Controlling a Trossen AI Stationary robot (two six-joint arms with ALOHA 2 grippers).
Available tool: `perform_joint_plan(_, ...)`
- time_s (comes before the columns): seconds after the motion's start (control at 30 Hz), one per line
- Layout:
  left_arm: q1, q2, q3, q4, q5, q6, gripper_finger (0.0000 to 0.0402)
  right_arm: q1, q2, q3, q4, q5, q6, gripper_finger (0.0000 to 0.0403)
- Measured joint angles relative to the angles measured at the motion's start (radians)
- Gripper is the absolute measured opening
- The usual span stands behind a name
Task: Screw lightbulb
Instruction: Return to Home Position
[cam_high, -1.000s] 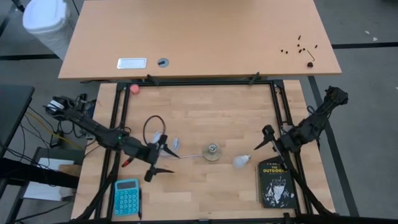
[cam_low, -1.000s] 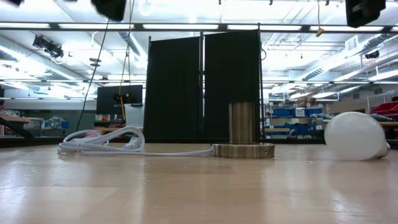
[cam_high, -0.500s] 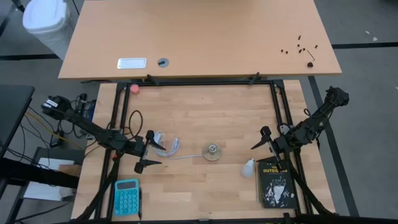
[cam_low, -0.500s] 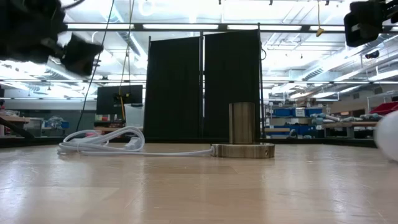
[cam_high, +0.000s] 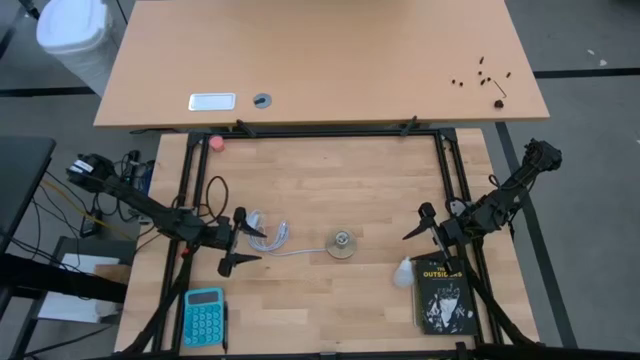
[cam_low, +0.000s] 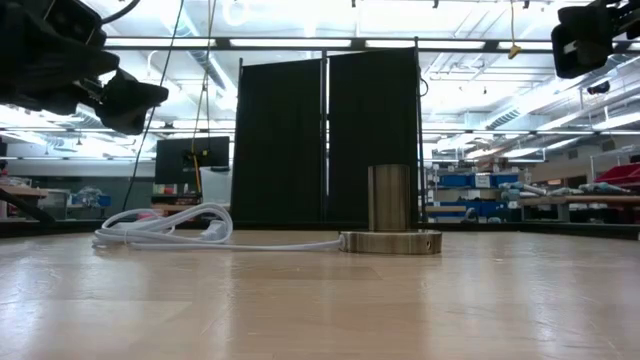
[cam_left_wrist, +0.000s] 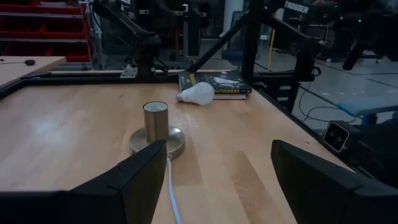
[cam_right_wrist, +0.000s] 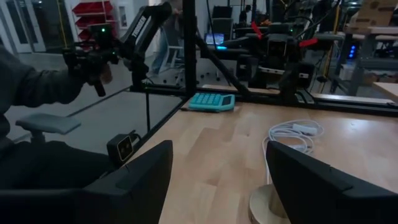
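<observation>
Near the table's (cam_high: 330, 180) front edge, one lightbulb (cam_high: 403, 270) lies on its side just beside the single book (cam_high: 442, 295), apart from the one lamp socket (cam_high: 342, 243) mid-table. The two arms hover well above the table at either side, left gripper (cam_high: 248, 245) and right gripper (cam_high: 414, 224) both spread wide, empty. From above, the bulb's screw base is hard to make out.

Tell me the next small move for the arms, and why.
Probably draw both arms back to rest: the left gripper and right gripper hang open and empty off to either side, and the lightbulb lies loose beside the book, apart from the bare socket.
</observation>
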Motion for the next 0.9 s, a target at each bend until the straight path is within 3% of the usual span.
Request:
perform_joint_plan(0.43, 0.000, 0.000, 0.000, 0.010, -0.001, 0.004, 0.0294, -0.008, 0.001, 0.000, -0.008, 0.000, 0.000, 0.0270)
perform_joint_plan(0.77, 0.000, -0.022, 0.000, -0.003, -0.002, 0.004, 0.0294, -0.043, -0.003, -0.007, -0.273, 0.000, 0.000, 0.0271)
perform_joint_plan(0.9, 0.000, -0.080, 0.000, -0.046, -0.002, 0.004, 0.0294, -0.049, -0.009, -0.078, -0.282, 0.000, 0.000, 0.0271)
